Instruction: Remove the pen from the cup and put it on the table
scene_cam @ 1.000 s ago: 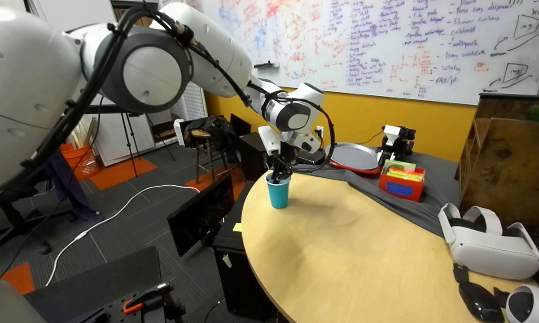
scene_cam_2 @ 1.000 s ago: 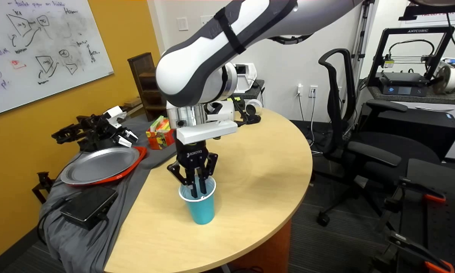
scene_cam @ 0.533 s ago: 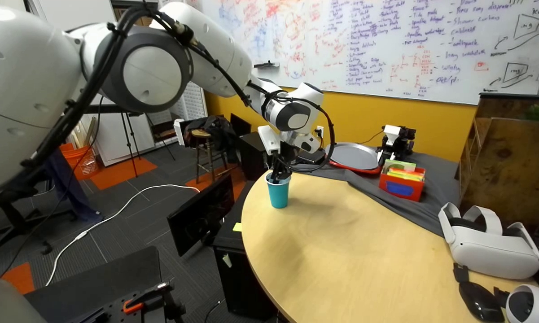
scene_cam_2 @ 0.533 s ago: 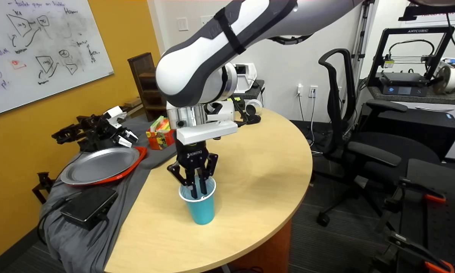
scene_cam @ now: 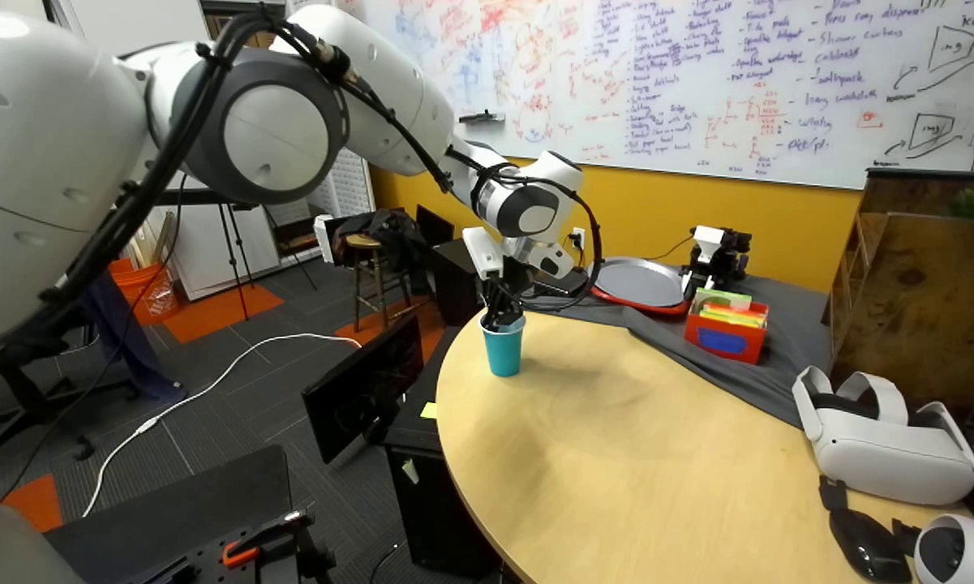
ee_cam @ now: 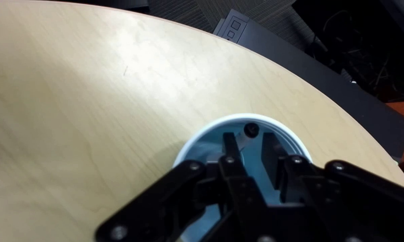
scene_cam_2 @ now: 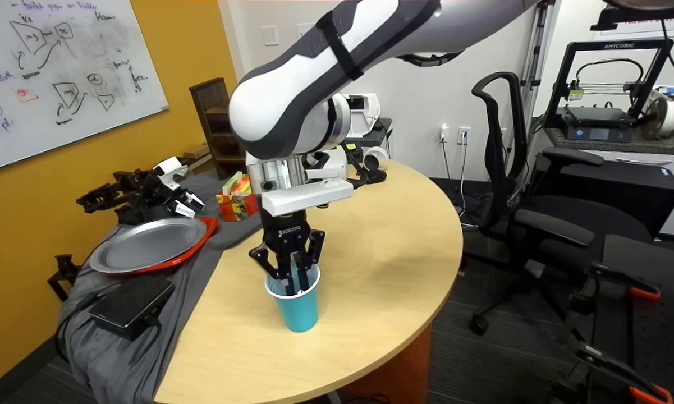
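A yellow wall [scene_cam: 665,207] stands behind your workspace in both exterior views, and on it hangs a whiteboard [scene_cam: 697,81] dense with writing and sketches. Your table [scene_cam: 657,454] is light tan with a rounded edge. Your arm [scene_cam: 397,97] reaches over to it from the upper left in an exterior view, its wrist low above the tabletop. A rumpled grey cloth [scene_cam_2: 112,359] runs alongside the table, and well apart from it, on the other side, you see a black office chair [scene_cam_2: 555,224]. A silver round tray [scene_cam_2: 151,247] lies over the cloth with a red edge showing under it. You have a white headset [scene_cam: 892,454] on the table, well apart from the arm.

Your gripper [scene_cam_2: 297,285] points downward. Its fingers [ee_cam: 231,148] are spread part-way, with a plain gap between them in the wrist view. A red box [scene_cam: 753,341] holding green and yellow pieces stands on the cloth.

The teal-blue cup [scene_cam_2: 300,317] stands upright near the table's edge, its rim white. In both exterior views your fingertips end within its mouth; how deep they reach, you cannot tell.

Smallest is the pen [ee_cam: 251,130], leaning inside the cup. In the wrist view its black end shows in the gap between your fingers, and a pale stretch of it slips out of sight behind the left-hand finger in that view. Whether it touches that finger, you cannot tell.
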`<state>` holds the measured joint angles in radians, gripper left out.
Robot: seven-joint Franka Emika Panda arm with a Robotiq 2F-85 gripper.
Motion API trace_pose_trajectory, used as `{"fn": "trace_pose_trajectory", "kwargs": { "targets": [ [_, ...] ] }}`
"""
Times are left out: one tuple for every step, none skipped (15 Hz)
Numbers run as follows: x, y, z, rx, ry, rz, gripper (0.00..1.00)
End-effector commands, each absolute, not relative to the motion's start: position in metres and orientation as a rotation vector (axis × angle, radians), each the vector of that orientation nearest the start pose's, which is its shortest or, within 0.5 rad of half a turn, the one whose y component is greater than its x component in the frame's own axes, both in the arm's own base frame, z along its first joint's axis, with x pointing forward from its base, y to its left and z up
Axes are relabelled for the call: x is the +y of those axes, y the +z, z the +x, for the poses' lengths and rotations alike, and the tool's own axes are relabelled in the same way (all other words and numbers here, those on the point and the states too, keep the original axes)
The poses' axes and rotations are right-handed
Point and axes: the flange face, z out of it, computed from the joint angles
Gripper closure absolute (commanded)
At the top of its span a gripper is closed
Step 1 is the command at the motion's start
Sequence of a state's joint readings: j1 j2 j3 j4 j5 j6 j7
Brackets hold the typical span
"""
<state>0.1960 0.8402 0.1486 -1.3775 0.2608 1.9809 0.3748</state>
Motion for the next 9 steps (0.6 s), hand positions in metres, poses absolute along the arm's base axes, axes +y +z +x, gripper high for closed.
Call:
{"fn": "trace_pose_trajectory", "kwargs": {
  "targets": [
    [0.2390, 0.2041, 0.6689, 0.256, 0.533, -2.825, 0.72],
    [0.2389, 0.2045, 0.6686, 0.259, 0.536, -2.826, 0.73],
    [0.2388, 0.2048, 0.6683, 0.258, 0.540, -2.825, 0.73],
    [0.2383, 0.2052, 0.6681, 0.262, 0.541, -2.826, 0.73],
    [0.2381, 0.2052, 0.6681, 0.262, 0.542, -2.826, 0.73],
    [0.2379, 0.2055, 0.6679, 0.262, 0.546, -2.824, 0.73],
    [0.2381, 0.2057, 0.6675, 0.261, 0.548, -2.823, 0.75],
    [0.2381, 0.2058, 0.6673, 0.264, 0.550, -2.824, 0.91],
    [0.2382, 0.2060, 0.6671, 0.262, 0.553, -2.822, 0.94]
  ]
}}
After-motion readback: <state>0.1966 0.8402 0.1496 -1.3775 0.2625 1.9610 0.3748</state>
